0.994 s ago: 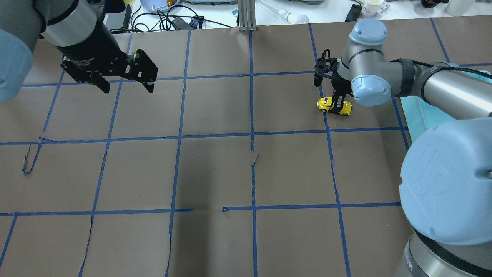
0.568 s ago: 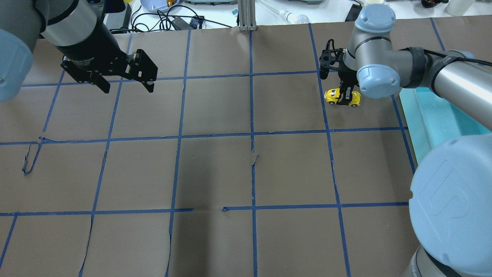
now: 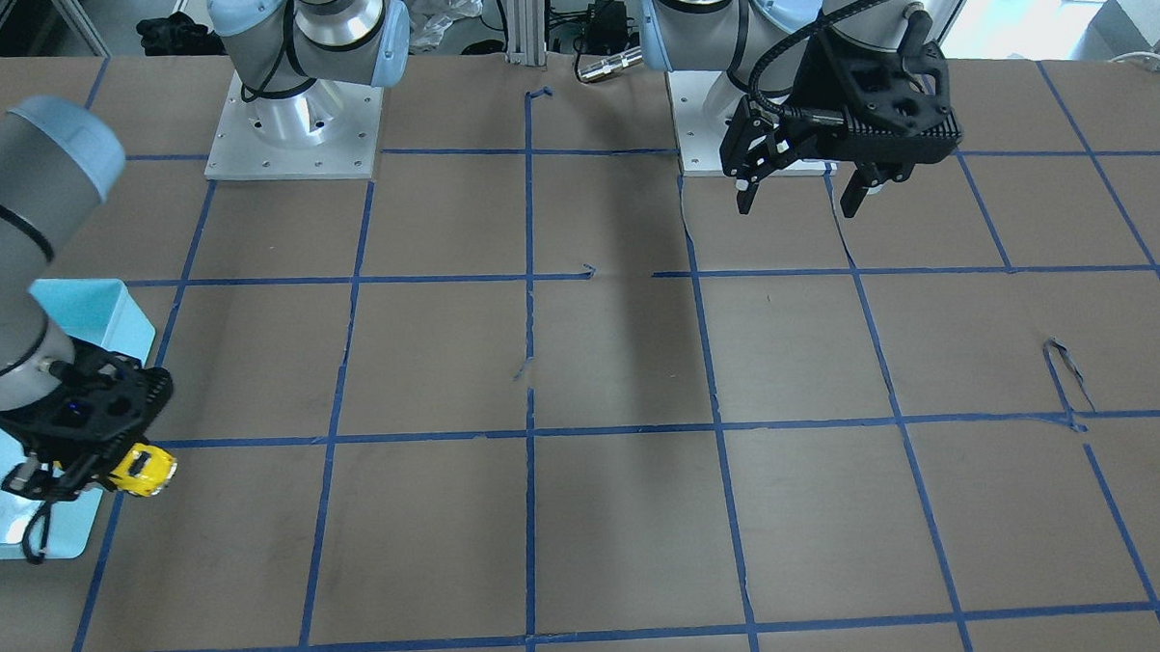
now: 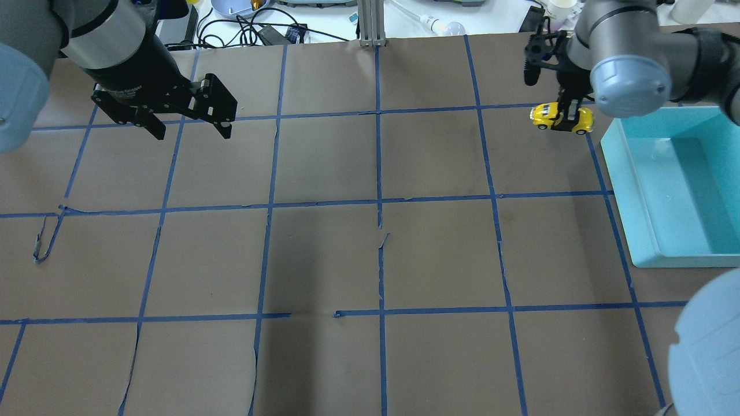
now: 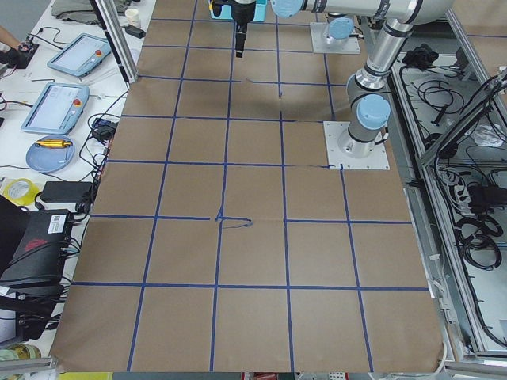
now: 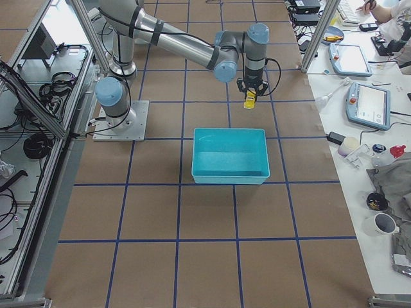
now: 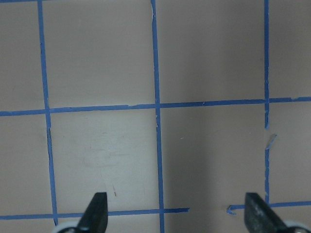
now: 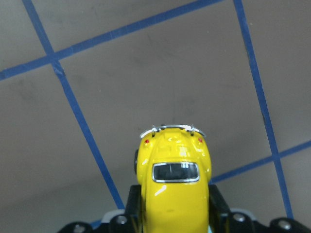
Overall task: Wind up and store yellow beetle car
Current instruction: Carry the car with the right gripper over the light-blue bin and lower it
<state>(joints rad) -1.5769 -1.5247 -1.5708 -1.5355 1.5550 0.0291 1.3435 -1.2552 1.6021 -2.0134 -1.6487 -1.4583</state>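
Observation:
The yellow beetle car [image 4: 561, 117] is clamped between the fingers of my right gripper [image 4: 565, 114] and hangs above the table, just left of the teal bin's far corner. The right wrist view shows the car [image 8: 175, 179] from above, its silver bumper pointing away, with the right gripper [image 8: 175, 213] shut on its sides. The front-facing view shows the car [image 3: 147, 470] beside the bin, in the right gripper [image 3: 112, 473]. My left gripper [image 4: 192, 132] is open and empty above the far left of the table, and it also shows in the front-facing view [image 3: 798, 203] and the left wrist view [image 7: 176, 208].
A teal bin [image 4: 627, 190] stands on the right part of the table, nothing showing inside it; it also shows in the exterior right view [image 6: 230, 131]. Brown paper with a blue tape grid [image 4: 378, 202] covers the table. Cables and clutter lie beyond the far edge.
My right gripper has carried the yellow car farther away and to the right, up to the bin's far corner. The left gripper has not moved.

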